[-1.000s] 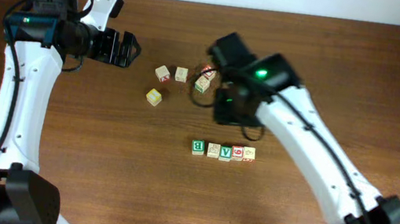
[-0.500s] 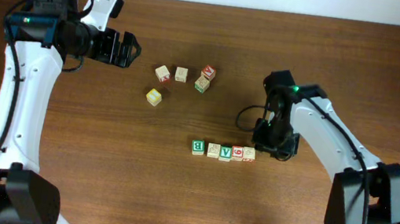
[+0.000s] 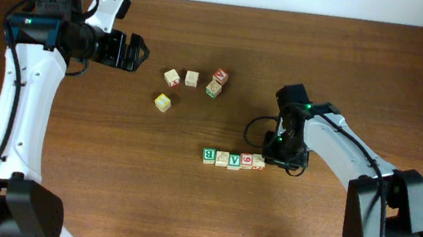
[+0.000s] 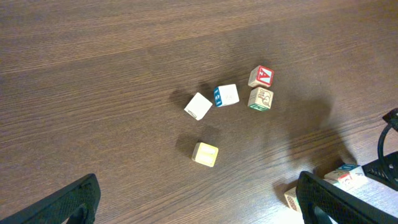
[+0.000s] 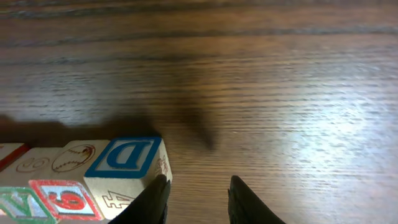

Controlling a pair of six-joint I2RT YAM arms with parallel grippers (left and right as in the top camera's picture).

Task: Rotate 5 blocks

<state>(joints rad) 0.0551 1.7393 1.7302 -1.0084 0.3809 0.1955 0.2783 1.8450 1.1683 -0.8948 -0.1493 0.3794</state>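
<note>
Overhead: row of five blocks (image 3: 233,160) lined up mid-worktop, right gripper (image 3: 267,158) low at its right end, just beside the last cube; left gripper (image 3: 139,52) well apart at upper left, spread wide, empty. Left wrist: jaws wide, nothing between; row's end glimpsed at lower right, far off. Right wrist: fingers narrowly parted, gripping nothing; end block (image 5: 127,163), showing a blue "D", just outside one finger, seemingly touching it.
</note>
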